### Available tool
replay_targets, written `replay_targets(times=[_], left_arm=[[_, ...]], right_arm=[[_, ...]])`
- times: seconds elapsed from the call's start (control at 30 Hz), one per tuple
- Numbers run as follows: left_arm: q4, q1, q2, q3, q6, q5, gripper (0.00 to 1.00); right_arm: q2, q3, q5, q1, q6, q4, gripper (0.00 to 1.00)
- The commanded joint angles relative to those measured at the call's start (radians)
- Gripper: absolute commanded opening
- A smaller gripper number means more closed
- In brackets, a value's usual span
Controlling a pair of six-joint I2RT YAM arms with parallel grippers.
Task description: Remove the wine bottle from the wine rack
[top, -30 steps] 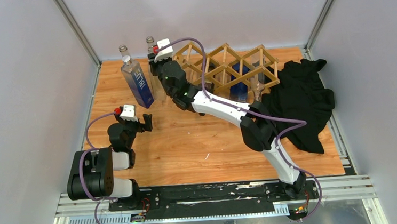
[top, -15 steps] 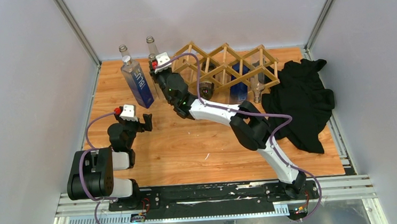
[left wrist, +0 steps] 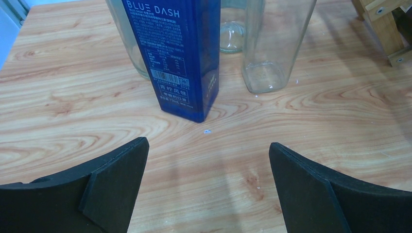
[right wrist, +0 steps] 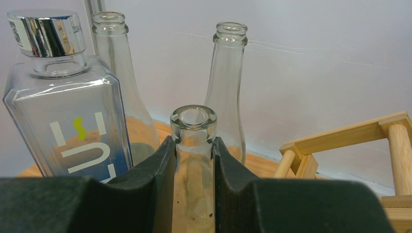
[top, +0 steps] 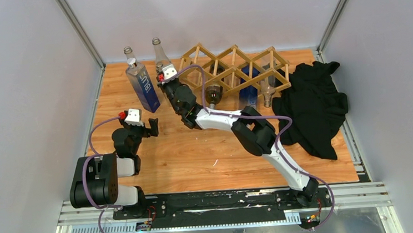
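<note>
Here, seen from the top camera, with 12 o'clock at the far edge:

- The table [top: 196, 150] is of light brown wood with a clear grain. Plain pale walls [top: 25, 108] close it on three sides.
- A black cloth [top: 315, 108] lies crumpled at 3 o'clock, and one part of it hangs over the right edge.
- The rack [top: 239, 66] stands between 12 and 1 o'clock. It is made of light wooden slats that cross and form diamond cells. A dark bottle [top: 212, 95] lies in one lower cell with its neck toward the arms.
- The bottle [right wrist: 193, 121] is of clear glass, with an open mouth and a narrow neck. It stands upright at about 11 o'clock, outside the rack and just beside its left end.
- The blue bottle [right wrist: 73, 121], with a shiny cap, is just at 9 o'clock from it. A tall bottle [right wrist: 228, 87] of clear glass stands behind it, at 12 o'clock.
- The right gripper [right wrist: 193, 145] is narrow and clamps the bottle. Both black fingers [right wrist: 160, 165] press on the neck just under the lip.
- The left gripper [left wrist: 208, 145] is spread wide and holds nothing. It hangs over bare wood at about 8 o'clock, and points to the base of the blue bottle.
</note>
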Motion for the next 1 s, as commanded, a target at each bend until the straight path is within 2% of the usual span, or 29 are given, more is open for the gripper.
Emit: replay_targets(times=[0.0,0.5,0.53,0.6,0.67,0.77,0.8,0.83,0.9,0.97], left_arm=[[0.033,0.006,0.004,0.014,0.003,-0.008,1.0],[0.036,0.006,-0.001,0.013,0.018,0.029,1.0],[0.027,0.006,-0.013,0.012,0.02,0.027,1.0],[-0.001,0.006,-0.025,0.017,0.024,0.024,1.0],[0.02,0.006,-0.017,0.013,0.016,0.02,1.0],[0.003,0.006,-0.045,0.011,0.011,0.001,1.0],[-0.017,0.008,-0.068,0.02,0.003,0.016,1.0],[-0.117,0.014,-0.114,0.05,0.003,0.034,1.0],[-0.446,0.015,-0.236,0.173,0.029,0.023,1.0],[-0.517,0.015,-0.276,0.236,0.044,0.01,1.0]], right_arm=[[-0.006,-0.001,-0.017,-0.012,-0.049,0.162,0.0],[-0.036,-0.138,0.018,-0.014,-0.043,0.235,0.01],[-0.041,-0.147,0.02,-0.013,-0.042,0.237,0.05],[-0.053,-0.162,0.02,-0.012,-0.041,0.239,0.21],[-0.066,-0.18,0.015,-0.013,-0.041,0.238,0.33],[-0.09,-0.218,0.004,-0.011,-0.041,0.238,0.43],[-0.098,-0.23,0.002,-0.01,-0.041,0.238,0.45],[-0.104,-0.243,0.0,-0.009,-0.039,0.238,0.46],[-0.11,-0.259,-0.003,-0.005,-0.039,0.234,0.48],[-0.113,-0.263,-0.001,-0.001,-0.04,0.225,0.5]])
